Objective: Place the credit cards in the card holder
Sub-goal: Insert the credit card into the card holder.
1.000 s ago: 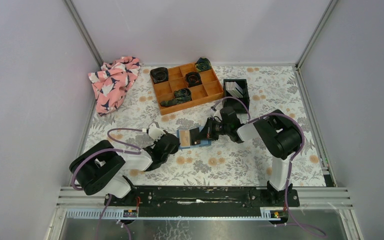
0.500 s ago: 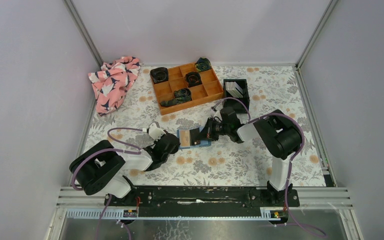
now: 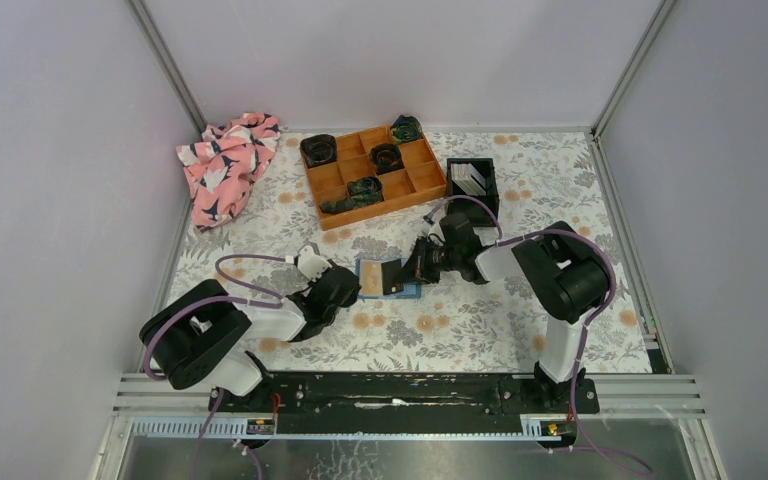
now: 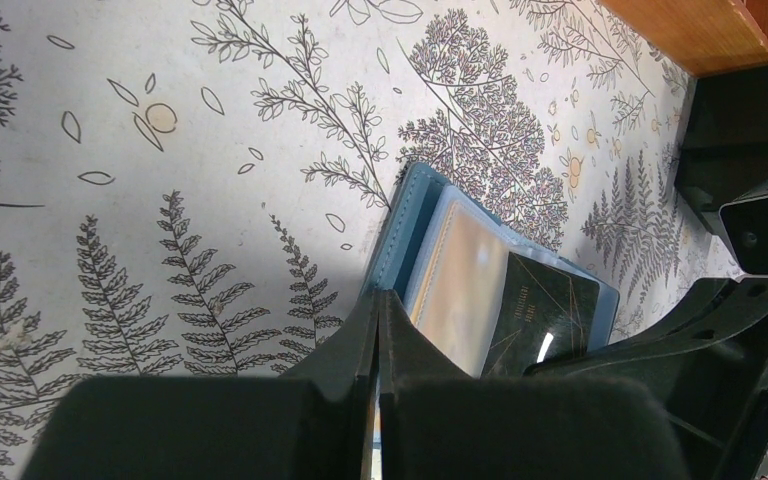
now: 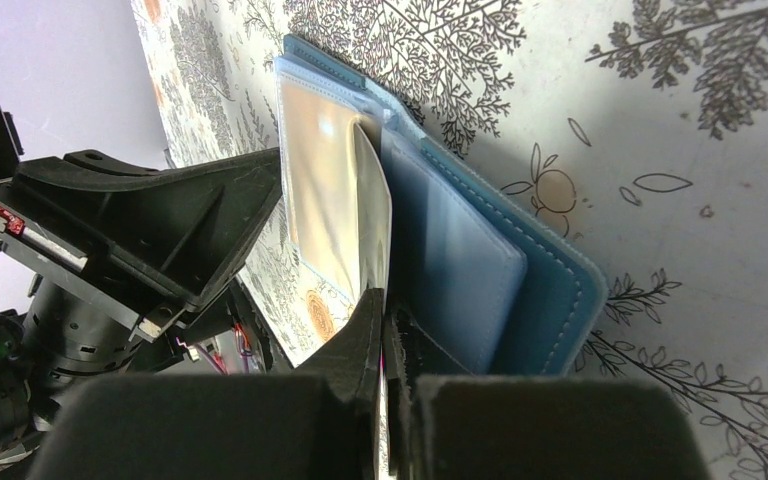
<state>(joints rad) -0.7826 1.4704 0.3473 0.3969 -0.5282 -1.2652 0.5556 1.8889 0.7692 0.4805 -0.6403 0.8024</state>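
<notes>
The teal-blue card holder [image 3: 372,279] lies open on the floral table between my two grippers, showing tan inner pockets and clear sleeves. My left gripper [image 3: 348,288] is shut on the holder's near edge [image 4: 415,235], with its fingertips [image 4: 377,297] pressed together. My right gripper [image 3: 416,264] is shut on one credit card [image 5: 372,215], seen edge-on and slanting into the holder's sleeves [image 5: 460,265]. In the left wrist view that card [image 4: 543,310] is dark with gold lines. More pale cards [image 3: 468,178] stand in the black bin.
The small black bin [image 3: 487,176] stands behind the right arm. The orange compartment tray [image 3: 380,212] with dark rolled items is at the back centre. A pink patterned cloth [image 3: 225,165] lies at the back left.
My right gripper has edged a little to the right with the card. The left gripper and holder have barely moved.
</notes>
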